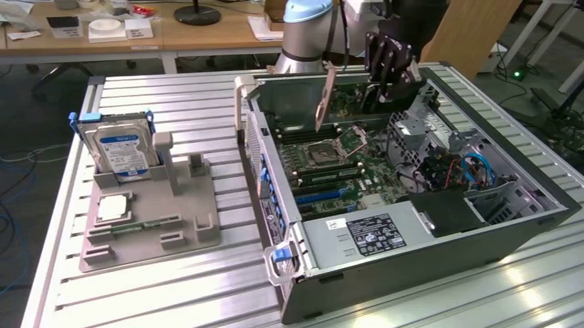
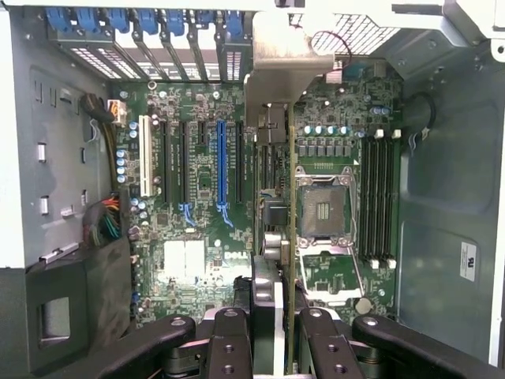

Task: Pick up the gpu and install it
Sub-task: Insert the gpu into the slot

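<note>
Held card over board: my claw (image 2: 276, 347) pinches the thin dark circuit card with silver bracket (image 2: 290, 237), the gpu, edge-down above the green motherboard (image 2: 205, 185). Its long axis parallels the long blue slot (image 2: 221, 162), which lies just beside it, away from the square processor socket (image 2: 322, 209).

Universal Robots arm (image 1: 299, 53), at twelve o'clock in the exterior view: a rounded silver-grey casing topped by a pale blue cap (image 1: 310, 9), with a thin dark cable (image 1: 345, 31) running down at three o'clock of that casing. At four o'clock of the cap, the gripper (image 1: 383, 96) is glossy black, its long slim fingers (image 1: 390, 58) streaked with highlights. Seen from the wrist, its matt black links (image 2: 150, 347) are thick, rounded bars, each joint marked by a raised round pivot pin (image 2: 230, 313), with small recessed screw holes (image 2: 229, 347) along the inner pair
</note>
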